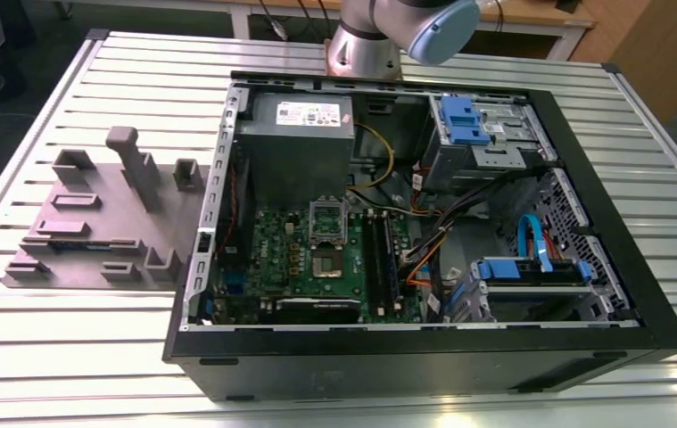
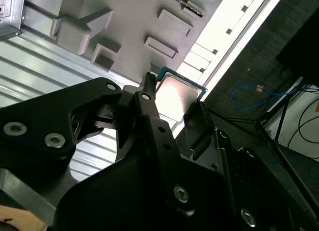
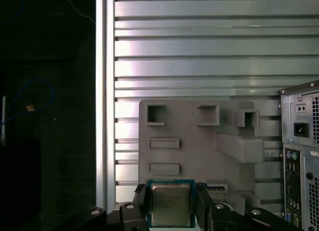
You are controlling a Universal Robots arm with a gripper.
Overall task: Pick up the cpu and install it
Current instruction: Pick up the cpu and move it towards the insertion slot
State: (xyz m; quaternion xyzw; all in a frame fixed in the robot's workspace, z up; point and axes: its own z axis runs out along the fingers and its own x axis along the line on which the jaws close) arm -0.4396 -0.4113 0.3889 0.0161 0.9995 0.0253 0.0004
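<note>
The cpu (image 3: 170, 206) is a light, stiff, flat chip with a smooth metal top, and I judge its underside contacts easy to damage. It is best taken by two opposite edges, with modest force and kept level. That is how the hand (image 3: 171, 198) has it in both wrist views. The hand is closed on the chip, with one of the fingers (image 3: 141, 200) against each side edge and the top face left bare. The chip appears held above the grey tray (image 3: 199, 156) on the slatted surface (image 3: 199, 41), beside the case (image 3: 301, 141).
</note>
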